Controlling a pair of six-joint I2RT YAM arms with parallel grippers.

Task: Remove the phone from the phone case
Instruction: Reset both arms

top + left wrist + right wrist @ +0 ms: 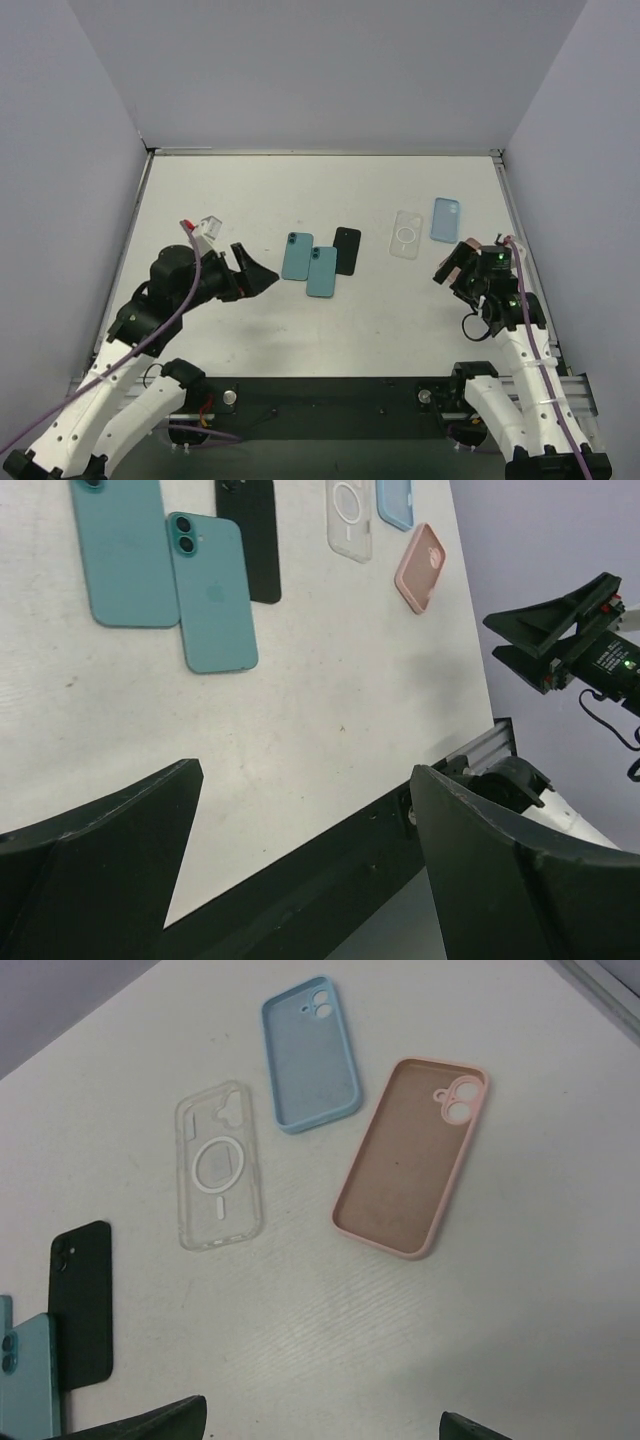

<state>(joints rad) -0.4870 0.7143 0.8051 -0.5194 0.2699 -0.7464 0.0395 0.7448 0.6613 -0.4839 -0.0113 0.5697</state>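
Observation:
Three phones lie face down mid-table: two teal ones (297, 256) (322, 272) and a black one (347, 250). To their right lie three empty cases: a clear one (407, 235), a light blue one (445, 220) and a pink one (410, 1155), which the right arm mostly hides in the top view. My left gripper (255, 272) is open and empty, just left of the teal phones. My right gripper (452, 266) is open and empty, raised above the table near the pink case. The left wrist view shows the nearer teal phone (212, 592) and the pink case (420, 567).
The table's near edge with a black rail (330, 880) runs below my left fingers (100, 870). The right gripper shows in the left wrist view (550, 630). Grey walls enclose the table on three sides. A raised rim (510, 210) runs along the right side.

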